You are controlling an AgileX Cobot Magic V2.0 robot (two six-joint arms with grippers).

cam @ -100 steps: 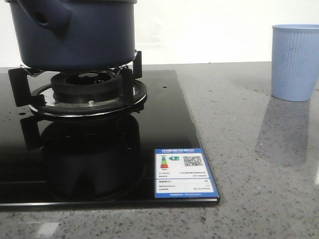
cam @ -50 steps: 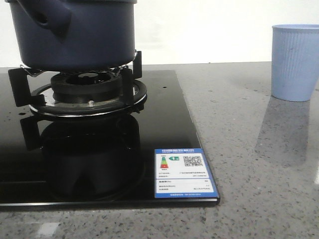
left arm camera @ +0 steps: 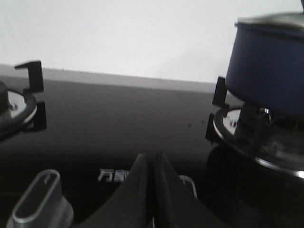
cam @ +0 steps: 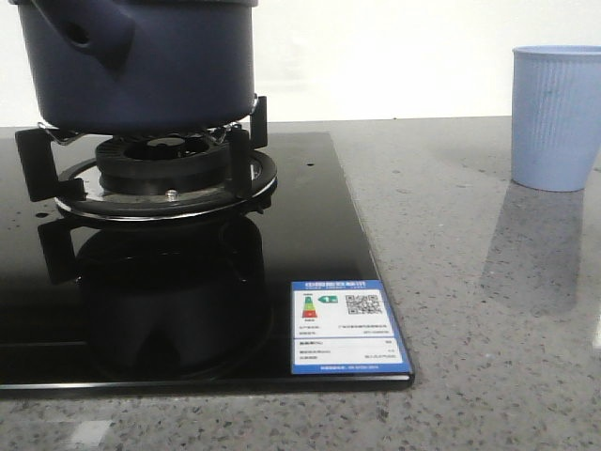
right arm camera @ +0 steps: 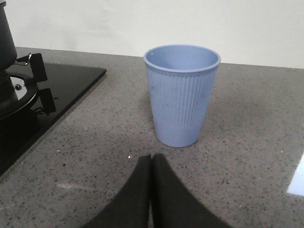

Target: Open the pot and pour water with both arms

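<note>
The dark navy pot [cam: 141, 61] stands on the burner grate [cam: 164, 174] of the black glass hob, its stubby handle [cam: 89, 33] pointing toward me. It also shows in the left wrist view [left arm camera: 268, 66], with a grey lid rim [left arm camera: 270, 20] on top. The pale blue ribbed cup [cam: 556, 117] stands upright on the grey counter at the right; in the right wrist view the cup [right arm camera: 181, 95] is open and looks empty. My left gripper [left arm camera: 152, 159] is shut and empty over the hob, beside the pot. My right gripper [right arm camera: 151, 159] is shut and empty, just short of the cup.
The black glass hob [cam: 310, 235] carries an energy label [cam: 349, 325] at its front right corner. A second burner grate [left arm camera: 26, 95] and a grey control knob [left arm camera: 40, 202] show in the left wrist view. A white wall runs behind the grey counter [cam: 470, 310].
</note>
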